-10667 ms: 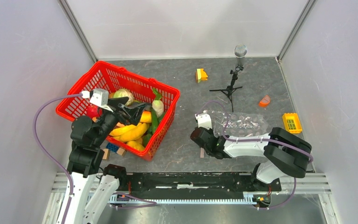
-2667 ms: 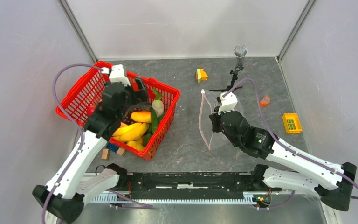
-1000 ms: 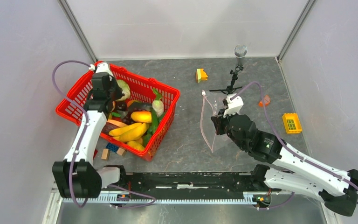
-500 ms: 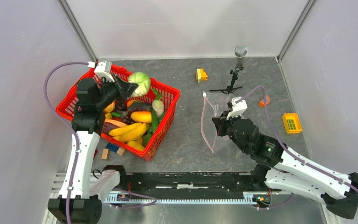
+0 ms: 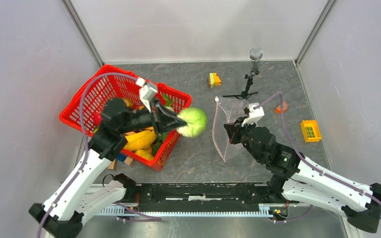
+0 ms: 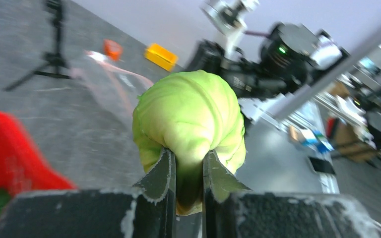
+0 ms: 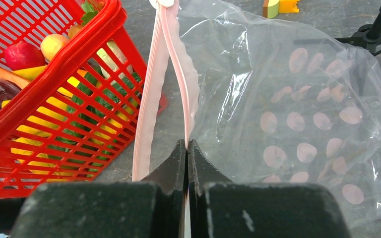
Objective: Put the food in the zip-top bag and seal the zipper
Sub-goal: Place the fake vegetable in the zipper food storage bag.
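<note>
Swinging clear of the basket (image 5: 87,99), the left gripper (image 6: 188,166) had carried the cabbage (image 5: 192,122) over the right rim in the last half second. Just before that it hung above the basket's far corner, and a second back it was down among the food. Now the cabbage sat in the air between basket and bag (image 7: 287,99), near the mouth but not in it. The left jaws were clamped on its lower end (the wrist view showed both pressed into the green skin), so the hold looked firm enough for the transfer.

The right gripper (image 7: 187,148) was pinched tight on one lip of the zipper (image 7: 146,109), the other lip bowing away so the mouth gaped toward the basket. Its pose had barely altered over that second. Much earlier the bag lay flat, and it had since been lifted and stood on edge. Nothing was inside it yet. Bananas (image 5: 140,141) and other pieces remained in the basket.

For the task, this meant the first item was on its way. The next need was probably to line the cabbage up with the opening and push it through before letting go. It looked wide against that gap, so it could catch the free lip or drag the bag out of the right jaws. Sealing was far off.
</note>
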Available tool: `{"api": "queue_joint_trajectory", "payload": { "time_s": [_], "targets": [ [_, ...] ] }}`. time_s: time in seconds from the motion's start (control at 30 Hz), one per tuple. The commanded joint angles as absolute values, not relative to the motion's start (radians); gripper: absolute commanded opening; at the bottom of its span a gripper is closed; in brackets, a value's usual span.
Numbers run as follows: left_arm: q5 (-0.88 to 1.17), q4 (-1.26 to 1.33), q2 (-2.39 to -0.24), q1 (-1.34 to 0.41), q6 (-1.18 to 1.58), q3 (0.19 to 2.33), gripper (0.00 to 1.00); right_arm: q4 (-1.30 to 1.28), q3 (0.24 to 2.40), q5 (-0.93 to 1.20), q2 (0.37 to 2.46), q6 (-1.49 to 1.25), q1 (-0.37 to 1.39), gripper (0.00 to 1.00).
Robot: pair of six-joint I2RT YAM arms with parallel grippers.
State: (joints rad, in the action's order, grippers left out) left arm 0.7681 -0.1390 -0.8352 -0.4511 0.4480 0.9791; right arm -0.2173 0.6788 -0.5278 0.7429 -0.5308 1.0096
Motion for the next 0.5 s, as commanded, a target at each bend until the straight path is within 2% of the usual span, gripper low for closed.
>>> {"api": "queue_joint_trajectory", "payload": {
  "time_s": [0.0, 0.2, 0.47],
  "targets": [
    [0.672, -0.023, -0.880, -0.654, 0.504, 0.928, 0.03, -0.151, 0.672, -0.540, 0.742, -0.563, 1.008, 0.02],
    [0.535, -0.022, -0.983, -0.827, 0.436, 0.926, 0.02, -0.152, 0.679, -0.519, 0.735, -0.566, 1.008, 0.02],
    [0.323, -0.081, -1.085, -0.900, 0.363, 0.964, 0.02, -0.157, 0.683, -0.486, 0.705, -0.567, 1.008, 0.01]
  ]
}}
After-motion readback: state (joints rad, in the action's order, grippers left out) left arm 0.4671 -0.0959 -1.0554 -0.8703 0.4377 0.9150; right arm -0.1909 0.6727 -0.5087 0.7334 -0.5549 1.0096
